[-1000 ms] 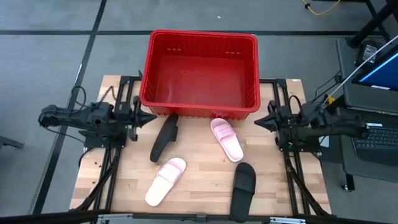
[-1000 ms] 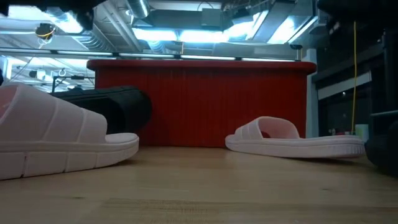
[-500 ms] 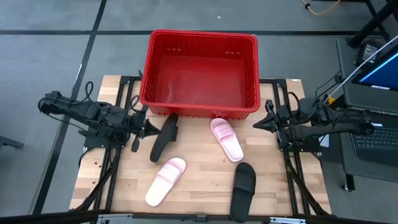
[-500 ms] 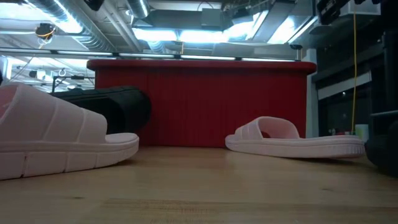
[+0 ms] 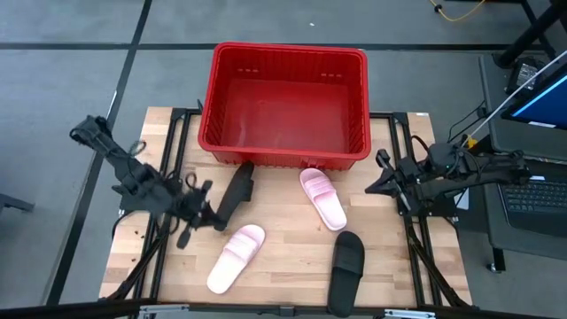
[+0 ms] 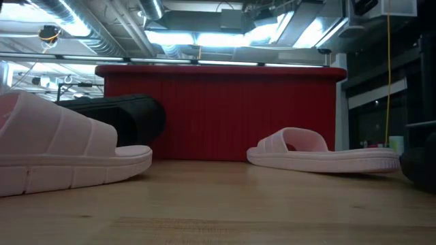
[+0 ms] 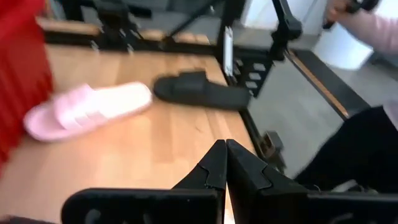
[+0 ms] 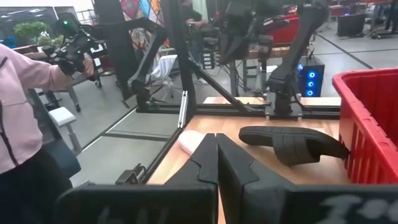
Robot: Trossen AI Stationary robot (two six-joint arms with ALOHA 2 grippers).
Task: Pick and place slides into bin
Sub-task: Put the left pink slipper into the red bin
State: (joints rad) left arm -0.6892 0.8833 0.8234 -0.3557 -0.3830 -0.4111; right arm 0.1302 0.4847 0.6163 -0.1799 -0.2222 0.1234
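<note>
The red bin (image 5: 285, 102) sits at the far edge of the wooden table (image 5: 283, 257), and nothing lies inside it. All four slides are on the table in front of it. One black slide (image 5: 234, 195) lies at an angle with its far end just beside the bin's near wall, left of centre. A pink slide (image 5: 322, 198) lies close to the same wall, right of centre. A second pink slide (image 5: 236, 258) lies nearer the front edge on the left, and the other black slide (image 5: 346, 269) lies near the front edge on the right.

The left gripper (image 5: 205, 213) reaches in from the left side, its tip just beside the near end of the angled black slide; I cannot tell from above whether it touches. In its wrist view the two dark fingers (image 7: 214, 167) are pressed together with nothing between them. The right gripper (image 5: 372, 187) waits over the right edge of the table, apart from every slide, its fingers (image 8: 208, 158) likewise closed on nothing.

A person in a pink sleeve (image 8: 22, 74) stands at the front side of the table, holding a dark handheld device (image 8: 73, 46).
</note>
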